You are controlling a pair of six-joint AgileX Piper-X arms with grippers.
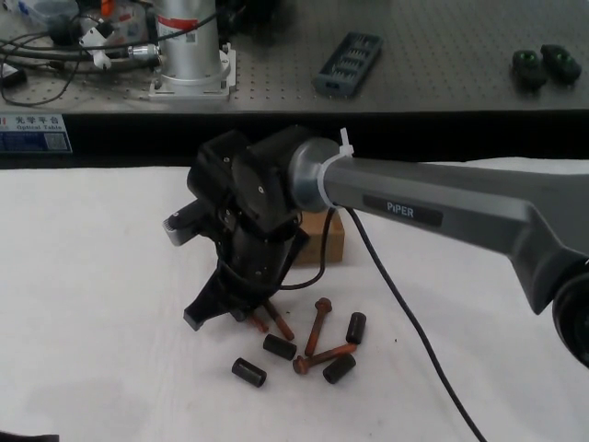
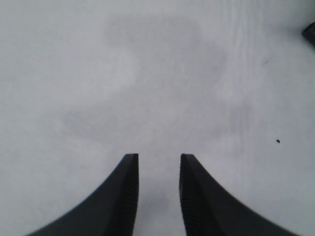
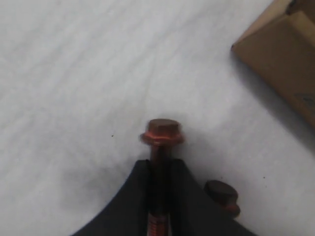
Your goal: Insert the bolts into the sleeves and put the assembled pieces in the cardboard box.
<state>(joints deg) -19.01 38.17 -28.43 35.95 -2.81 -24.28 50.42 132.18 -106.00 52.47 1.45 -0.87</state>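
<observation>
My right gripper [image 1: 247, 299] points down at the white cloth and is shut on a rusty bolt [image 3: 162, 133], whose hex head sticks out past the fingertips [image 3: 135, 179]. A second bolt head [image 3: 222, 194] lies close beside them. More bolts [image 1: 317, 327] and several short black sleeves [image 1: 280, 347] lie scattered on the cloth just in front of that gripper. The cardboard box [image 1: 324, 238] stands behind it, partly hidden by the wrist. My left gripper [image 2: 158, 160] is open over bare white cloth with nothing between its fingers.
The right arm's black cable [image 1: 405, 313] trails across the cloth toward the near edge. Behind the cloth is a perforated bench with a metal post [image 1: 189, 46], a grey-blue tray [image 1: 348, 60], cables and two dark green-topped parts [image 1: 545, 64].
</observation>
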